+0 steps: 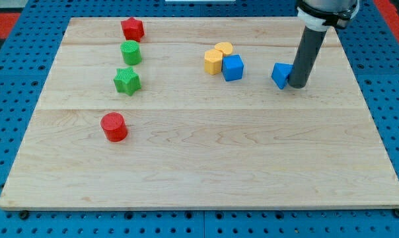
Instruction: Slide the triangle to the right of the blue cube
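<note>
My tip [297, 86] is down on the wood board [199, 165], near the top right corner. It is only a plain dark rod, so it has nothing that can open, close or hold. It is pressed against the right side of the blue triangle [280, 75]. The triangle is just left of my tip and touches it.

The blue cube [232, 67] sits to the left of the triangle, with a small gap of bare wood between them. They are not touching. Both are in the top half of the board, right of the middle.

Two yellow blocks are next to the cube. One yellow block [213, 61] touches the cube's left side. The other yellow block [223, 48] is just behind it, closer to the top edge.

Far over near the left edge, four blocks make a line from top to bottom. First is a red star [132, 29] near the top edge. Then a green round block [131, 52], then a green star [127, 80]. Last is a red round block [113, 127], lower down, about halfway to the bottom edge.
</note>
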Robot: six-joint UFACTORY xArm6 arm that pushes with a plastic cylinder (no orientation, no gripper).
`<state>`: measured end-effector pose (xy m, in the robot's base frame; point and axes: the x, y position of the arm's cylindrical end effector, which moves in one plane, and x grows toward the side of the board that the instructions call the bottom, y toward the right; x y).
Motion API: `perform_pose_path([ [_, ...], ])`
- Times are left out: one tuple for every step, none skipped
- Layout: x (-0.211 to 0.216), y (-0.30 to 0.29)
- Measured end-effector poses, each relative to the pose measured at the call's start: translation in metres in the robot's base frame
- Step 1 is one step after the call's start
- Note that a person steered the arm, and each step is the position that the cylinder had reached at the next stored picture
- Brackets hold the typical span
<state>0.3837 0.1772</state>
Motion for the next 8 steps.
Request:
perform_pose_path([
  [-0.019,0.005],
  [-0.026,0.004],
  [-0.025,0.011],
  [0.001,0.014],
  [-0.024,-0.015],
  [-0.041,-0.017],
  [-0.034,-0.023],
  [-0.023,-0.016],
])
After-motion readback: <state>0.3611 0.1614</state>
